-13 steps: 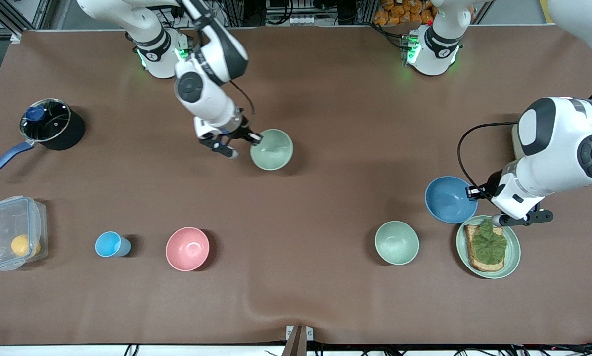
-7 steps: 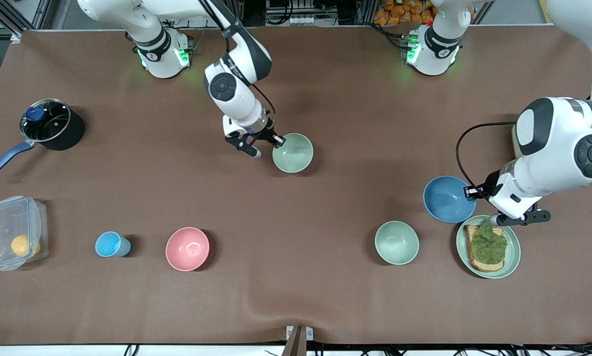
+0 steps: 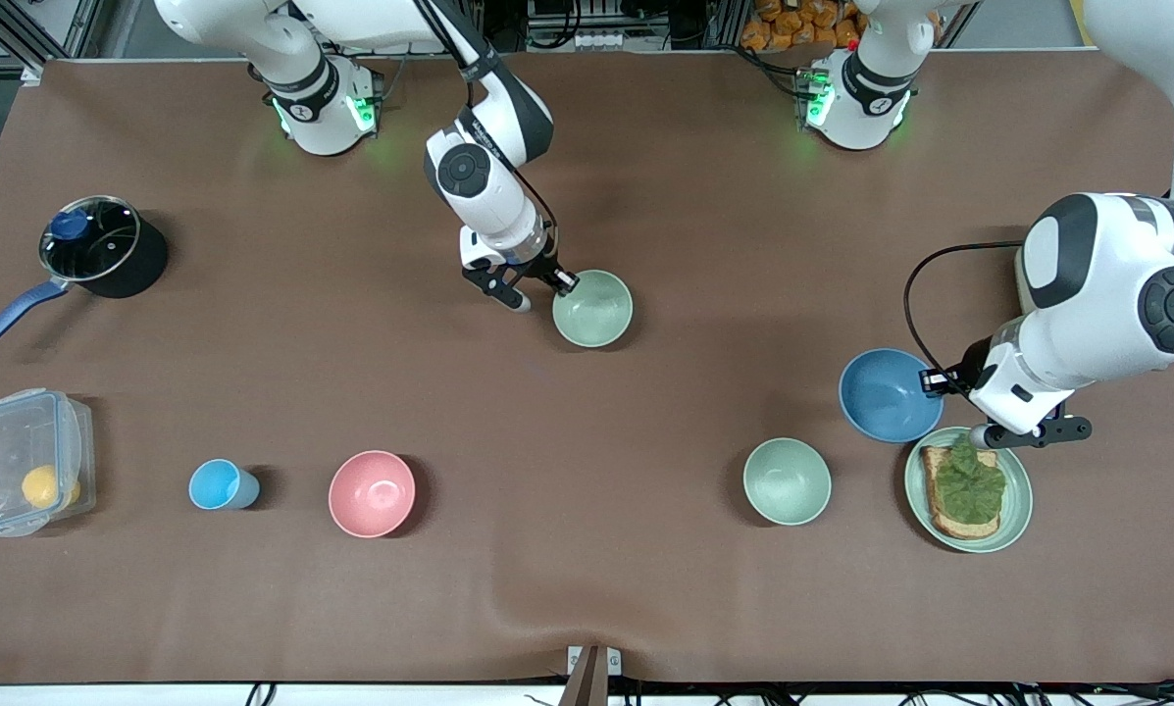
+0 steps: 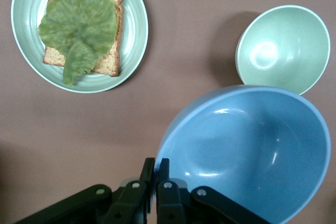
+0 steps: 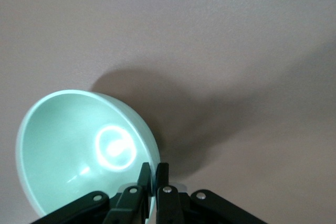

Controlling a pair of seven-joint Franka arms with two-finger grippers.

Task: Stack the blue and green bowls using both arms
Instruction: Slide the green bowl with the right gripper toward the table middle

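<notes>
My right gripper (image 3: 559, 281) is shut on the rim of a pale green bowl (image 3: 593, 308) and holds it over the middle of the table; the right wrist view shows that green bowl (image 5: 79, 150) tilted in the gripper (image 5: 154, 170). My left gripper (image 3: 935, 380) is shut on the rim of the blue bowl (image 3: 886, 394), held well above the cloth beside the toast plate; it shows in the left wrist view (image 4: 252, 150), pinched by the gripper (image 4: 156, 164). A second, look-alike green bowl (image 3: 787, 480) sits on the table, nearer the front camera than the blue bowl, also in the left wrist view (image 4: 283, 48).
A green plate with toast and lettuce (image 3: 1014, 515) lies by the blue bowl. Toward the right arm's end are a pink bowl (image 3: 372, 493), a light-blue cup (image 3: 220, 484), a clear box with a yellow thing inside (image 3: 27, 461) and a lidded black pot (image 3: 96, 245).
My right gripper has carried the green bowl toward the left arm's end of the table. The left gripper with the blue bowl has shifted only slightly.
</notes>
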